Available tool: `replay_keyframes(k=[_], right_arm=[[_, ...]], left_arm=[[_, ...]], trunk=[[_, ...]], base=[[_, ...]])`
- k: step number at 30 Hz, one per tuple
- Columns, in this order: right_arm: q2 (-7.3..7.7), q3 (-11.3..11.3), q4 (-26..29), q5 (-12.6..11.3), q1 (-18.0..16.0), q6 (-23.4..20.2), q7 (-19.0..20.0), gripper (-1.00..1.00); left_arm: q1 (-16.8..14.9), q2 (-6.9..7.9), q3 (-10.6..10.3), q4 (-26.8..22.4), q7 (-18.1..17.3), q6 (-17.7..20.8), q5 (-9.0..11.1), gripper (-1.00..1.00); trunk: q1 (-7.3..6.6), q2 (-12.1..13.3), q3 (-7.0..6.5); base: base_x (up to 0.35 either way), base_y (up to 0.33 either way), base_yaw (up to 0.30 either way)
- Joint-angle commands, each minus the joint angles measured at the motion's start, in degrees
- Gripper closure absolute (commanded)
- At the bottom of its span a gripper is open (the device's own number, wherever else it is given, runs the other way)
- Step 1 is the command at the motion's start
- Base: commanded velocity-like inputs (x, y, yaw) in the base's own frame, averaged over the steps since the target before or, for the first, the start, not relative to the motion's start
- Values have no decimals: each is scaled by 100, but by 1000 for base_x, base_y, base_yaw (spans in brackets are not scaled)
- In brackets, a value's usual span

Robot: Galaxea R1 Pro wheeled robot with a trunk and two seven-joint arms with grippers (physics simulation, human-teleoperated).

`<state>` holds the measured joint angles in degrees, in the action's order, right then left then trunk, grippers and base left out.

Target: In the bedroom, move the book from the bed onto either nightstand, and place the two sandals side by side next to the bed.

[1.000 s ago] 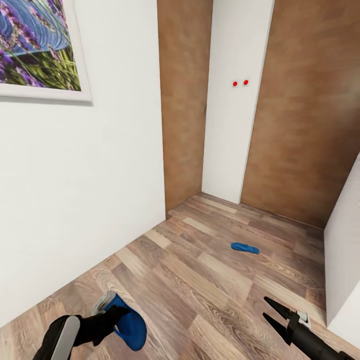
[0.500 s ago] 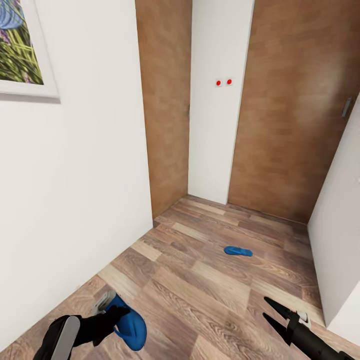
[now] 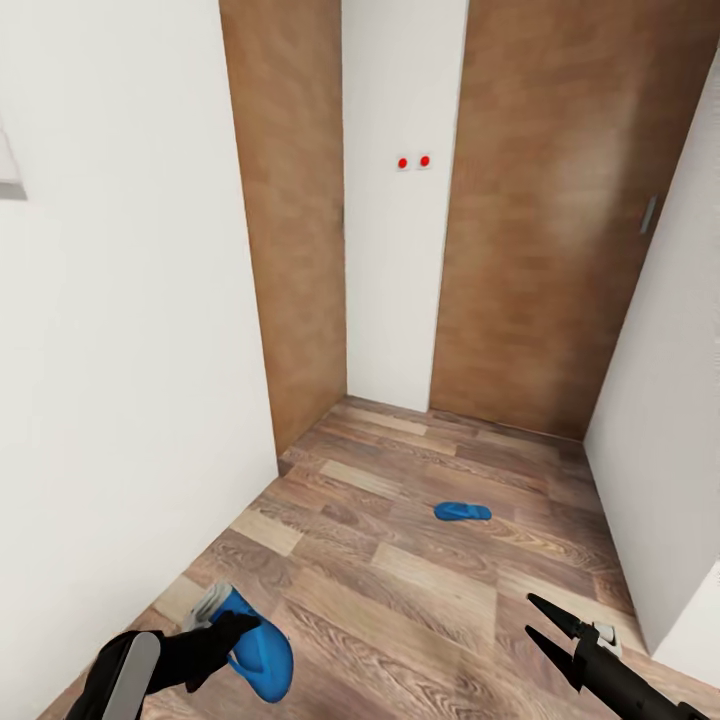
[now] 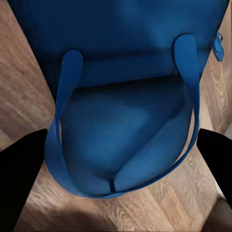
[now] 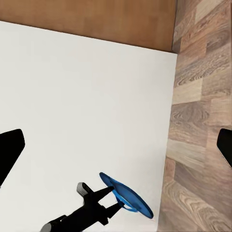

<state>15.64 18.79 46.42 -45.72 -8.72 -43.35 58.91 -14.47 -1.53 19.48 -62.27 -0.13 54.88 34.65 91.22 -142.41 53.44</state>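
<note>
My left gripper (image 3: 238, 628) is shut on one blue sandal (image 3: 258, 652), held low at my left just above the wood-plank floor. In the left wrist view that sandal (image 4: 121, 125) shows close up, toe strap towards the camera, with a black finger (image 4: 19, 174) at each side. The other sandal (image 3: 462, 512) lies flat on the floor ahead, in the middle of a short passage, and shows small past the held one (image 4: 220, 46). Low at my right, my right gripper (image 3: 545, 625) is open and holds nothing. The book, bed and nightstands are out of view.
A white wall (image 3: 120, 400) runs close along my left. Brown wooden panels (image 3: 290, 250) (image 3: 540, 250) flank a white wall strip with two red dots (image 3: 412, 161) straight ahead. Another white wall (image 3: 660, 450) closes the right side. Plank floor (image 3: 400, 590) lies between them.
The camera has turned right, so the whole picture slid left and the framed flower painting has almost left the view. Both arms keep their pose, and the left gripper still holds the sandal.
</note>
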Motion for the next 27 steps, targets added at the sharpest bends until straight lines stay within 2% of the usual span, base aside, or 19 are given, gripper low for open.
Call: replay_keyframes(k=[1, 9, 27], right_arm=[[0, 3, -1, -16, -5, -33, 5, -100], [0, 2, -1, -16, -3, -33, 5, -100], [0, 9, -1, -16, -7, -33, 7, -100]], left_arm=[[-3, -6, 18, -5, -2, 31, 24, 100], [-4, -7, 18, -5, 1, 31, 24, 100], [-4, -12, 20, 4, -3, 31, 24, 100]], trunk=[[2, -2, 6], [2, -2, 6], [2, -2, 6]], base=[[297, 146, -264], [297, 96, -264], [295, 12, -264]])
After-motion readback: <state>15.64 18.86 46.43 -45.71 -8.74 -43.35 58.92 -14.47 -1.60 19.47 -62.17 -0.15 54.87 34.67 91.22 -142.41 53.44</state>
